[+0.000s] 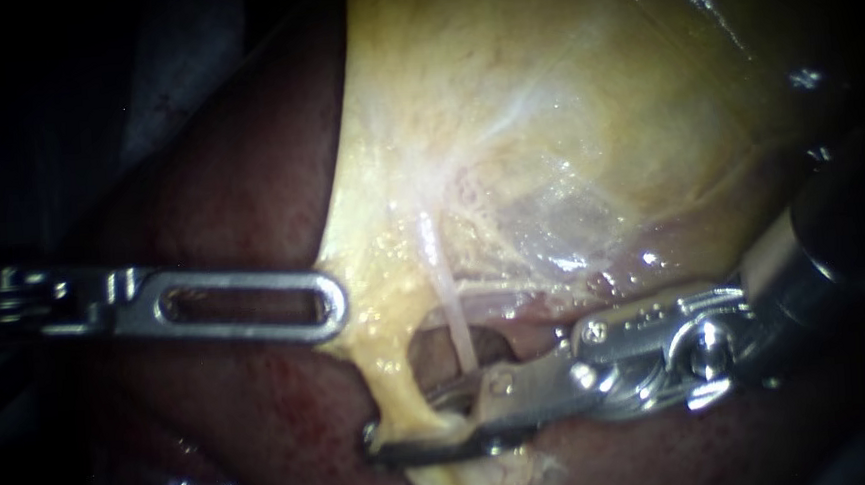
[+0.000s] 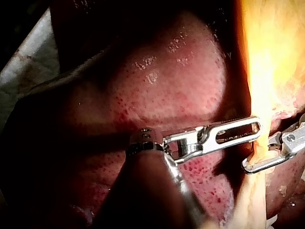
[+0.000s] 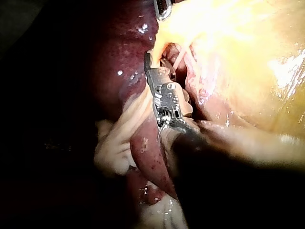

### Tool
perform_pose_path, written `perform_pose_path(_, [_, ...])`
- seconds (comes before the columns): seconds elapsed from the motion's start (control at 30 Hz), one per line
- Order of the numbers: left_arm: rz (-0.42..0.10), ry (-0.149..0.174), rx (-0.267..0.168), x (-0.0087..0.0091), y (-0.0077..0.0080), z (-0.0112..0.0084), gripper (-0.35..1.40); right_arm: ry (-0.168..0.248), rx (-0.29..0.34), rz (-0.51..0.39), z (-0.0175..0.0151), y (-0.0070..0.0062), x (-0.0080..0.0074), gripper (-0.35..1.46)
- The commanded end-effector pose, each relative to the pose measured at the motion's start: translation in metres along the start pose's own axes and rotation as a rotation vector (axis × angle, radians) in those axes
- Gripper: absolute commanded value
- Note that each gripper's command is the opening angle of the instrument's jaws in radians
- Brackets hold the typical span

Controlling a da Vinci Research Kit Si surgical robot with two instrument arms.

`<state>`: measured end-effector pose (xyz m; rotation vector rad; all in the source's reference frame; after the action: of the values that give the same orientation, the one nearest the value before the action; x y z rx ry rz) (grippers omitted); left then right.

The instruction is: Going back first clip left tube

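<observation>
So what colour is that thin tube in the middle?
Pale pinkish white; the tube shows best in the endoscope view.

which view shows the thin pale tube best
The endoscope view: the tube shows bare along its length, down to the right instrument. The right wrist view shows only a short pale piece ahead of that instrument; the left wrist view does not show it.

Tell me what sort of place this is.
Probably a surgical bench, seen close up: a glistening dark red liver, a pale yellow gallbladder, and two slender metal tools, the left instrument and the right instrument, meeting at the tissue.
</observation>
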<state>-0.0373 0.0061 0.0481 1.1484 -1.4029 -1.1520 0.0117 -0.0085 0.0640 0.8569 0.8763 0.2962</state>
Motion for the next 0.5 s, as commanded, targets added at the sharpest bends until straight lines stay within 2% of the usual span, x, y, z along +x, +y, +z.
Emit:
perform_pose_path(0.03, [0.000,0.001,0.001,0.0000,0.0000,0.0000,-0.35,0.000,0.000,0.000,0.0000,0.0000,0.0000,-0.35])
perform_pose_path(0.47, [0.000,0.001,0.001,0.0000,0.0000,0.0000,-0.35,0.002,-0.002,0.006,0.0000,-0.0002,0.0001,-0.35])
perform_pose_path(0.5, [0.000,0.001,0.001,0.0000,0.0000,0.0000,-0.35,0.002,-0.002,0.006,0.0000,-0.0002,0.0001,-0.27])
